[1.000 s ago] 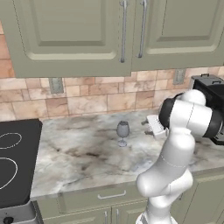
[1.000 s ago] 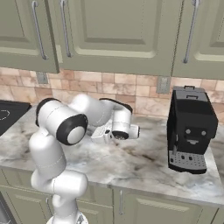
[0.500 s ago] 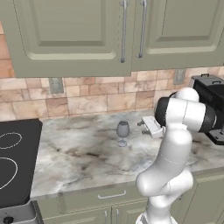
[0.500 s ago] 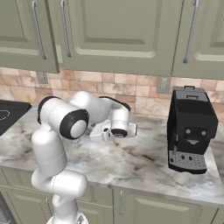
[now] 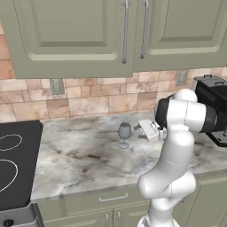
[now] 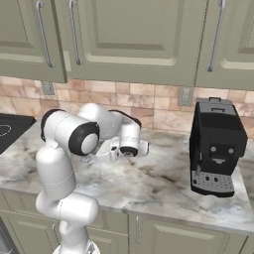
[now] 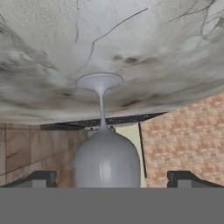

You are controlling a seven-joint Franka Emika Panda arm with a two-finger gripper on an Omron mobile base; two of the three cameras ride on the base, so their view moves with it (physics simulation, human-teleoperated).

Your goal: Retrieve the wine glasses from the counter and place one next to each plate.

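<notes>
The wine glass is grey. The table is grey-and-white veined marble over sage-green cabinets. The backsplash is tan and beige brick. The coffee machine is black, the stovetop black with white rings.

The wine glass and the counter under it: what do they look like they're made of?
Wine glass: looks like smooth grey glass, faintly translucent, though its flat shading could be plastic or metal. Counter: polished marble or similar stone, judging by dark veins through a grey-white slab.

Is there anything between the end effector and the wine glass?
Nothing: in the left base view only bare counter separates the open end effector from the wine glass.
</notes>
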